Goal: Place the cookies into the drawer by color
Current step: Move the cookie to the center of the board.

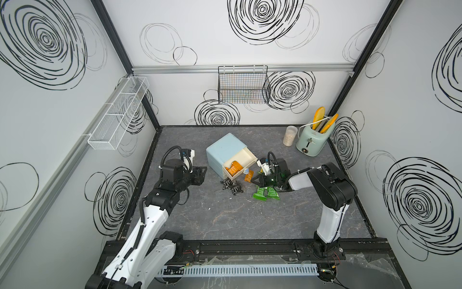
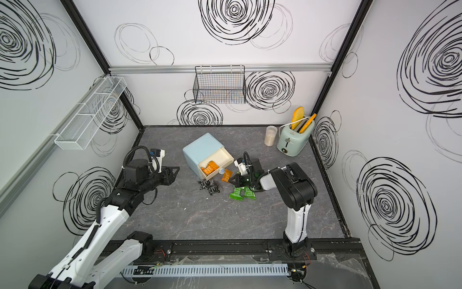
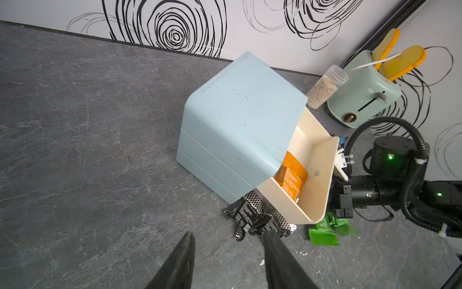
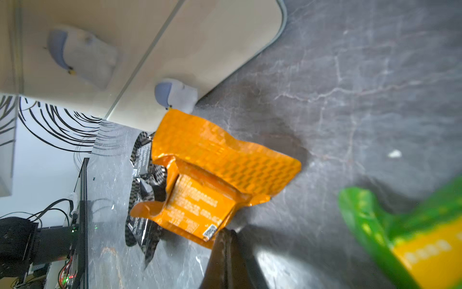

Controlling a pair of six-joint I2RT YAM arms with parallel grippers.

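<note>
Orange packet (image 4: 212,175) pinched by one end in right gripper (image 4: 226,239), long axis toward drawer (image 4: 205,50) knob (image 4: 175,95); left gripper (image 3: 228,235) parted, empty.

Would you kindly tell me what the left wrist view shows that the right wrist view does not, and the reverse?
Only the left wrist view: the cabinet with its pale-blue top, orange packets lying inside the open drawer, the toaster, the jar, and the open left gripper.
Only the right wrist view: the drawers' clear knobs, a loose orange packet outside the drawer, and how the right gripper is shut on its corner.
Both: the black packets and the green packets.
</note>
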